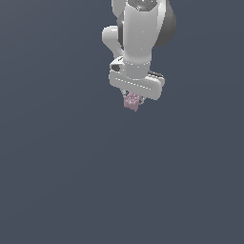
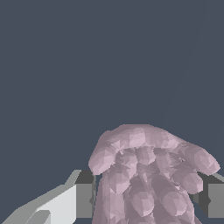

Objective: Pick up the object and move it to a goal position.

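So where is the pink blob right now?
In the exterior view the blob sits upper centre, directly under the gripper; the wrist view shows it between the fingers.

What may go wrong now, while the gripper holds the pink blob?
The blob is lumpy, so the pads likely touch only a few bumps and it may slip or turn. In the exterior view little of it shows below the gripper, so grip depth is unclear. No goal marker is visible.

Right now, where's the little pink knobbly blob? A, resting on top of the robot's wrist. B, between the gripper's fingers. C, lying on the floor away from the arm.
B: the wrist view shows the pink blob filling the space between the two fingers, and in the exterior view it pokes out just under the gripper.
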`<state>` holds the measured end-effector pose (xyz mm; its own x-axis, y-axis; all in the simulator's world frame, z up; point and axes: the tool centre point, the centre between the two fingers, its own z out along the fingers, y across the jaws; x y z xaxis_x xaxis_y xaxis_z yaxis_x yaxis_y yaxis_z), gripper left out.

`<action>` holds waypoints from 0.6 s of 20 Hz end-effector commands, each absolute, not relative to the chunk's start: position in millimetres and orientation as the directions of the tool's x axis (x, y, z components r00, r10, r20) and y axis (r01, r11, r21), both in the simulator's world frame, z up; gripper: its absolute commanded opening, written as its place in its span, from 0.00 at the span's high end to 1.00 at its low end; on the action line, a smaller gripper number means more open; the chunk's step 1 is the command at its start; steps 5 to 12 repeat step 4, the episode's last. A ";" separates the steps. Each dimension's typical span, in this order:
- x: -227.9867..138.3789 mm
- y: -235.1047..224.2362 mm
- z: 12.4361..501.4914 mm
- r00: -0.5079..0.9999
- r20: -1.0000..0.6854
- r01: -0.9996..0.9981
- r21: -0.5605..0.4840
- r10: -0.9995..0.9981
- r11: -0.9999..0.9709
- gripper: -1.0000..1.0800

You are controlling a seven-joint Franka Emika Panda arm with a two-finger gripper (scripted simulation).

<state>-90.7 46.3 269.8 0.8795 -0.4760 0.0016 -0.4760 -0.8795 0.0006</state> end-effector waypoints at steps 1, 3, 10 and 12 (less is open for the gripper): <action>-93.4 49.1 275.5 0.879 0.000 -0.476 0.001 -0.476 -0.879 1.00; -93.9 50.3 277.4 0.879 0.000 -0.476 0.001 -0.476 -0.879 1.00; -93.9 50.4 277.7 0.879 0.000 -0.476 0.001 -0.476 -0.879 1.00; -93.9 50.4 277.7 0.879 0.000 -0.476 0.001 -0.476 -0.879 1.00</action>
